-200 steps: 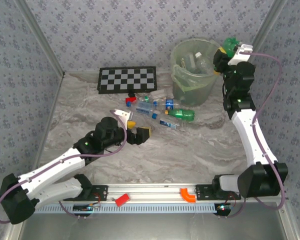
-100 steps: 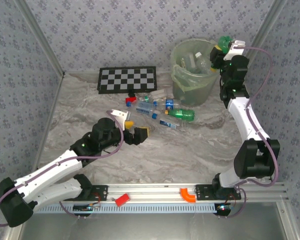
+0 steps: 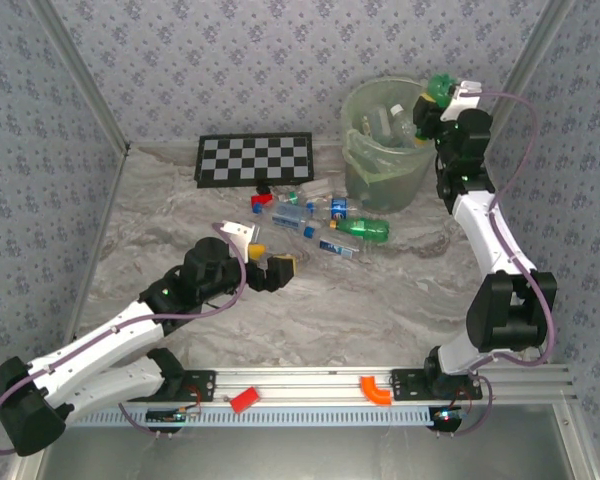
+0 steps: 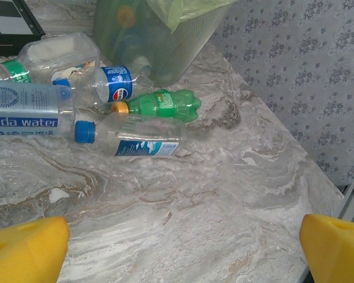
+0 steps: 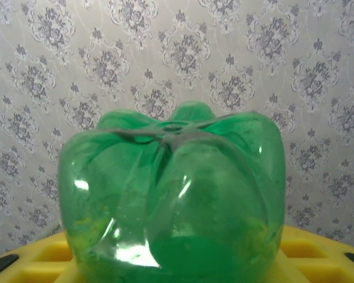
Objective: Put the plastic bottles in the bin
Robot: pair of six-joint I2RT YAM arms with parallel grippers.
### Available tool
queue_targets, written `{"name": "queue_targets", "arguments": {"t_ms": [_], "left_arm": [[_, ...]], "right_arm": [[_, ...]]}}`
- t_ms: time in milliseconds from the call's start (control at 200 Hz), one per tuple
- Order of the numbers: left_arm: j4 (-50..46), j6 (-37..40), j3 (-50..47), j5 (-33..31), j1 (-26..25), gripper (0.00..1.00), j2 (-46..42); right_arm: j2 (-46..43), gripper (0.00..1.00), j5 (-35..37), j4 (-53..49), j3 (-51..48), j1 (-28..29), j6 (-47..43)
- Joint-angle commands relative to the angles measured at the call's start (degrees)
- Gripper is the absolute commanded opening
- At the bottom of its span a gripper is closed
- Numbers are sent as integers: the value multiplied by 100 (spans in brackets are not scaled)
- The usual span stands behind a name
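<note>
One green bottle [image 3: 440, 82], pinched in our right claw [image 3: 433, 100], hangs at the bin [image 3: 360, 150] rim; we might drop it outside.

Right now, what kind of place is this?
Probably a robot test booth: wallpapered walls, a chequered board, left arm and right arm bolted to a rail.

We see a flat black-and-white chequered board [image 3: 254, 158] lying at the back of the grey marbled table [image 3: 400, 290], close to the patterned wallpaper [image 3: 230, 60]. Just in front of it sits a small red thing [image 3: 265, 196], possibly a block; it is too small for us to tell. On the metal rail [image 3: 310, 378] at the near edge lie a red piece [image 3: 243, 400] and a curved orange piece [image 3: 377, 389], well apart.
</note>
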Motion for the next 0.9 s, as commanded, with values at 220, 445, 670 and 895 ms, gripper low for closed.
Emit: {"name": "queue_targets", "arguments": {"t_ms": [220, 445, 670, 895], "left_arm": [[103, -131, -68, 77, -38, 100, -80], [101, -148, -121, 29, -33, 100, -192], [106, -148, -149, 30, -36, 100, -225], [134, -166, -201, 37, -33, 100, -256]], "right_arm": [[-371, 52, -46, -120, -482, 40, -291], [-462, 96, -46, -247, -504, 30, -240], [-584, 100, 25, -367, -409, 24, -238], [-665, 100, 35, -445, -368, 30, -230]]}}
